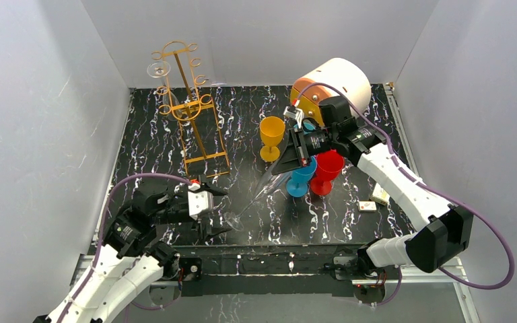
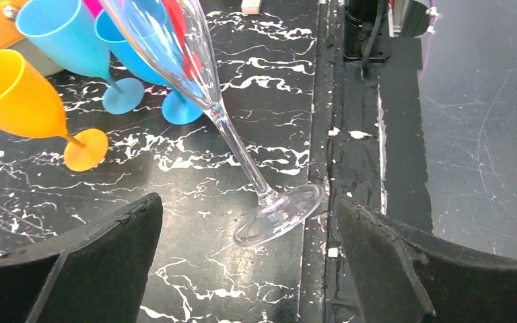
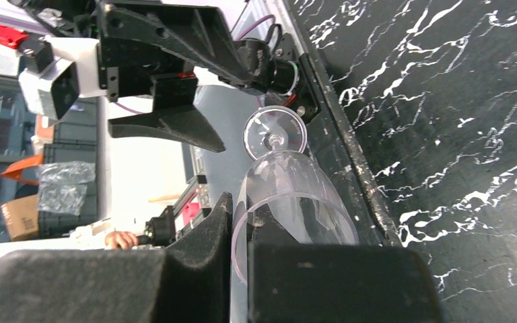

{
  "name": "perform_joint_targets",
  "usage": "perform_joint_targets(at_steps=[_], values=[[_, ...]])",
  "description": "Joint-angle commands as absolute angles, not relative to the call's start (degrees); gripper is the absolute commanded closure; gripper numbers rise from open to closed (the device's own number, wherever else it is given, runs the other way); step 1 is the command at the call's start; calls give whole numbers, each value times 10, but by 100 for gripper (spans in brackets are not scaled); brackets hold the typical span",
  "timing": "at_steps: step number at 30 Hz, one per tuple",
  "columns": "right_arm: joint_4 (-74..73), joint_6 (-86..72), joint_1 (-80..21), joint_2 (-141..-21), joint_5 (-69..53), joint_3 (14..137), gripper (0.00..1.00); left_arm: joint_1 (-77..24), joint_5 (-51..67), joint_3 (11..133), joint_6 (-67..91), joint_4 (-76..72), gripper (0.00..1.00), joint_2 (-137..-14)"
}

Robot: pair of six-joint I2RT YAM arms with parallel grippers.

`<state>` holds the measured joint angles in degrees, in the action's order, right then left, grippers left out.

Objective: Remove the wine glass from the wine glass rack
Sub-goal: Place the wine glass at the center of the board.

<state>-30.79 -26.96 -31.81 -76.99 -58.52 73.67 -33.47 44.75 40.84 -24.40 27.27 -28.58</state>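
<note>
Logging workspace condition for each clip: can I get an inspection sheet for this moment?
Surface: black marbled table.
Job's things: gold rack back left, one clear glass hanging on it; wine glass off it, tilted.
Clutter: yellow goblet, blue goblets, red goblet; white drum; small boxes.
Grippers: right gripper shut on the wine glass rim; left gripper open, fingertips just short of its foot, not touching.
Cables: purple cables looping off both arms.
Surroundings: white walls.

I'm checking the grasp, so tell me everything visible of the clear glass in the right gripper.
The clear glass is a tall transparent flute with a slim stem and round foot. It leans, bowl uppermost, where the right gripper pinches its rim. The foot is by the table's near edge, just beyond the fingertips of the open left gripper and apart from them; it is held up clear of the table.
</note>
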Motion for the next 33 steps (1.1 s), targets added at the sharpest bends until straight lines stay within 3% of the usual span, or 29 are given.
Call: perform_joint_targets(at_steps=[1, 7, 12, 19, 26, 33], values=[[-344, -241, -321, -764, -536, 778, 99, -332, 399, 419, -217, 267, 2, -264], [-380, -220, -336, -750, -417, 809, 99, -332, 281, 464, -61, 256, 2, -299], [-415, -196, -434, -755, -200, 846, 99, -332, 156, 487, 93, 273, 2, -350], [-420, -178, -535, -770, 59, 865, 99, -332, 107, 455, 220, 209, 2, -310], [-417, -172, -570, -797, 135, 881, 99, -332, -21, 465, 254, 274, 2, -282], [-374, -153, -570, -837, 132, 865, 99, -332, -93, 456, 293, 284, 2, -290]])
